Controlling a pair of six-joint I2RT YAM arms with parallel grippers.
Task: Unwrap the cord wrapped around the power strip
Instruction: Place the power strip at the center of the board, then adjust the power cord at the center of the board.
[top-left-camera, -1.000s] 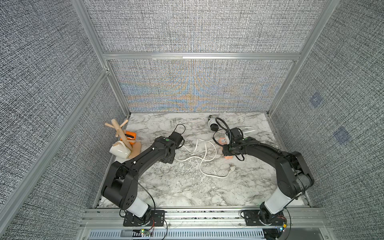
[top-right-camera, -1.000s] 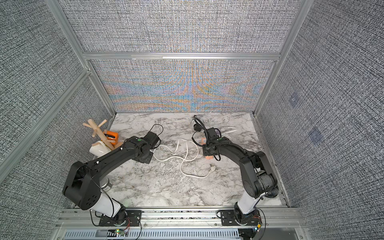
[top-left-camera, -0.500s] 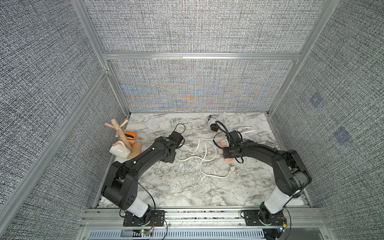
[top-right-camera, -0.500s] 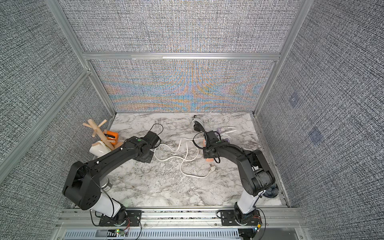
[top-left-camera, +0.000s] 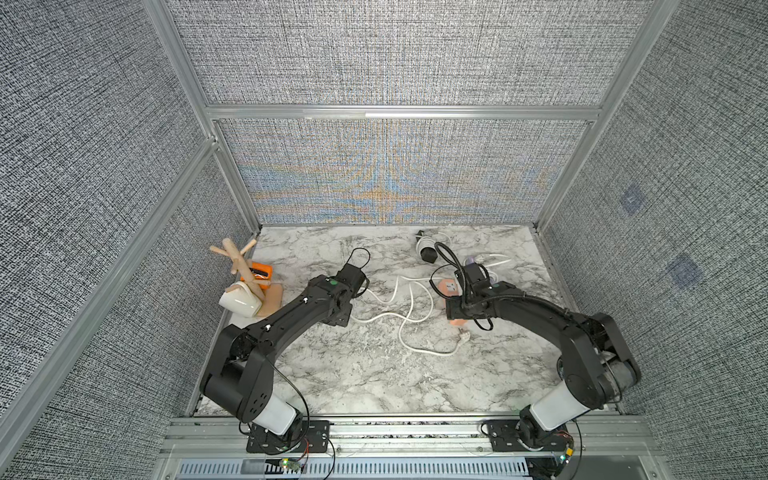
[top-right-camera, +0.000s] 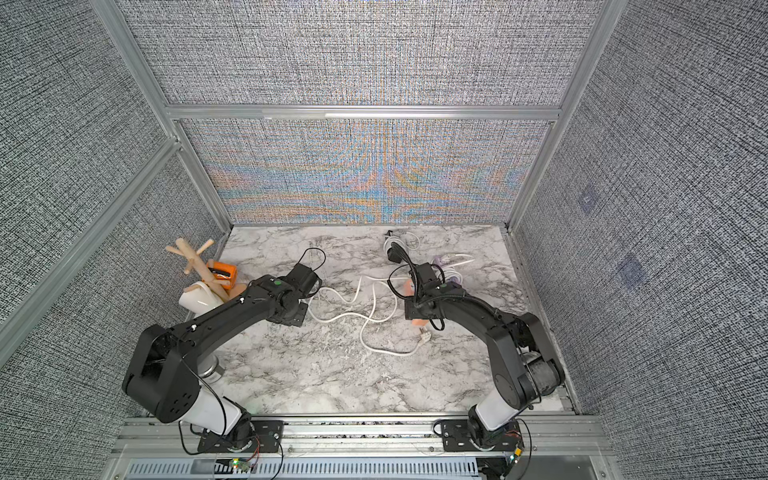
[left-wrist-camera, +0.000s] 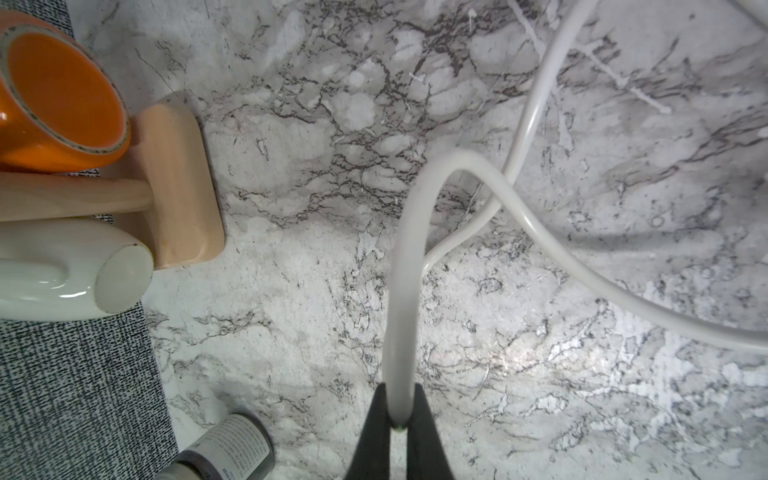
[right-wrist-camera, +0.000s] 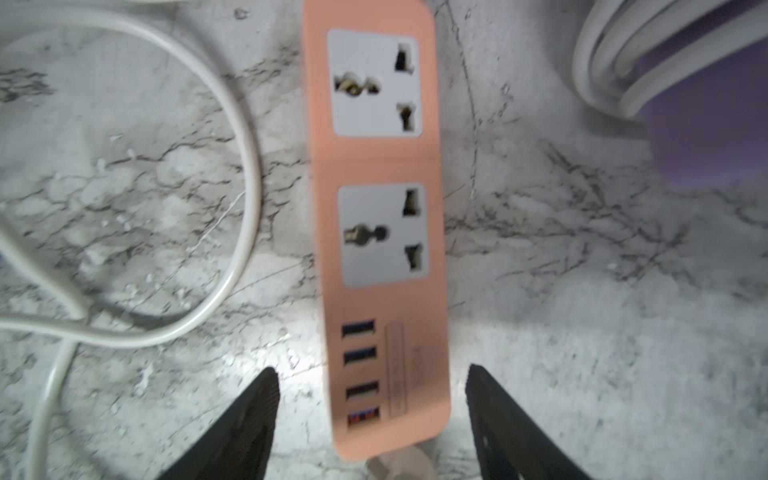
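Poised with right pincer (right-wrist-camera: 370, 374) released astride the USB end of the peach power strip (right-wrist-camera: 382, 232), flat on the worktop (right-wrist-camera: 582, 291), lengthwise straight ahead, and left pincer (left-wrist-camera: 398, 401) clenched on the white cord (left-wrist-camera: 415, 216).

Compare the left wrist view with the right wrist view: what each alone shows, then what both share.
Left wrist only: the left end effector shut on the white cord, an orange mug, a white mug, a wooden stand. Right wrist only: the open right end effector straddling the peach power strip, a purple strip. Shared: marble table and white cord.
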